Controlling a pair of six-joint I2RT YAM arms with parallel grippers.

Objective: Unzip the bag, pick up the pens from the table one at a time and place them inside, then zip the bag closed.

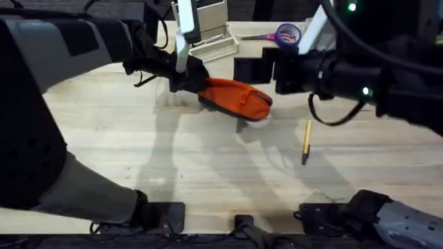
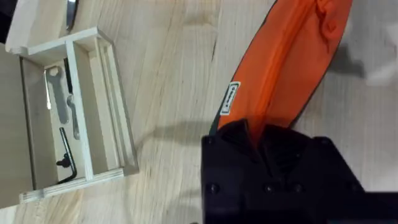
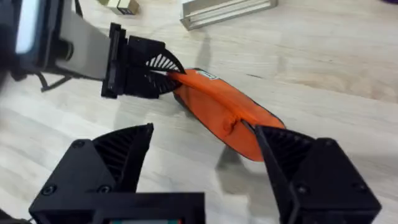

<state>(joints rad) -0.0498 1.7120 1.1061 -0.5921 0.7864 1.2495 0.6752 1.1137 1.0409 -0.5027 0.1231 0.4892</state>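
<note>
The left gripper (image 3: 163, 73) clamped one end of the bag (image 1: 235, 98), holding it above the table (image 1: 208, 159) for unzipping; the right gripper (image 3: 205, 155) hovered open; a pen (image 1: 306, 140) lay nearby.

From my station, the left gripper (image 2: 258, 140) covers the left end of the bag (image 1: 235, 99). The scissors (image 1: 280, 34) are in plain view beside the tape roll. The zipper pull is small but visible.
</note>
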